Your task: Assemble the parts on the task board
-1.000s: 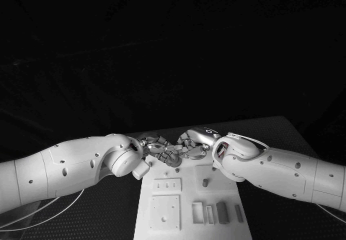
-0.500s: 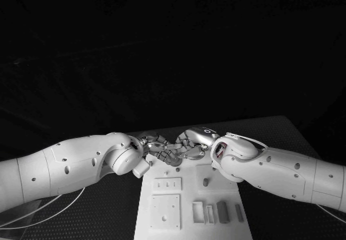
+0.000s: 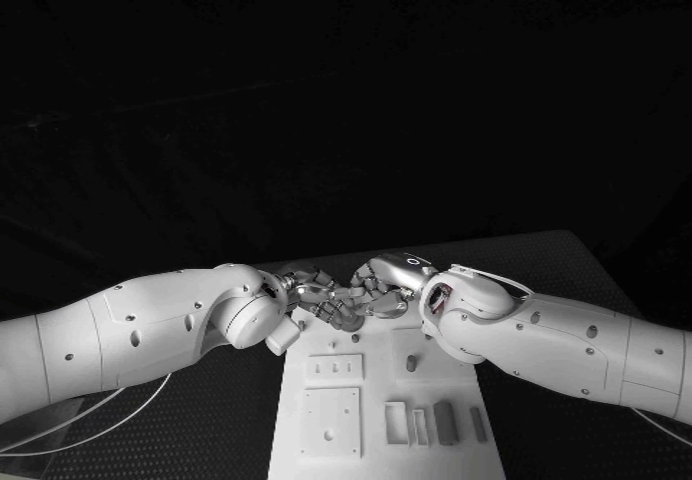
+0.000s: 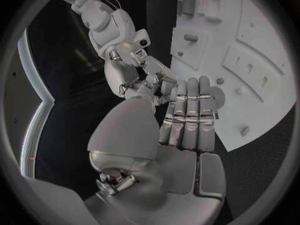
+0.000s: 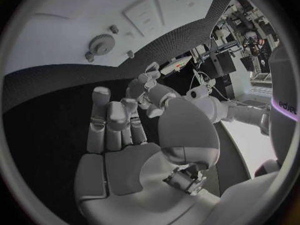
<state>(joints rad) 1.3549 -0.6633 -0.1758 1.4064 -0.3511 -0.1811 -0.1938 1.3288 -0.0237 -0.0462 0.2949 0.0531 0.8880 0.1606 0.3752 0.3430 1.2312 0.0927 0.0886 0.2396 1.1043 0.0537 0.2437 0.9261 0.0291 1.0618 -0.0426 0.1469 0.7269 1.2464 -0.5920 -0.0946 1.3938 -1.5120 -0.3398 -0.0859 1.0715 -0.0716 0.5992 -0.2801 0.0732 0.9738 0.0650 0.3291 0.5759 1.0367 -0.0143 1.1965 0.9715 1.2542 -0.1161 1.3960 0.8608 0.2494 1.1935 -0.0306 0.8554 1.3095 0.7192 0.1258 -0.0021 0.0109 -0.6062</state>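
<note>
Matt white task board [image 3: 378, 420], glossy metal fingers [image 4: 192, 110], woven-textured black table [image 3: 562, 265]

far board [image 3: 387, 345]: both hands [image 3: 353, 295] crowd | near half seemingly open

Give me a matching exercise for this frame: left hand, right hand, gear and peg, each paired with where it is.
1. left hand
2. right hand
3. gear
4. peg

a. stands on a square plate of the task board
b. lies flat on the board
c. reaches the board's far end from the head view's right
d. reaches the board's far end from the head view's left

Pairs: 1-d, 2-c, 3-b, 4-a
</note>
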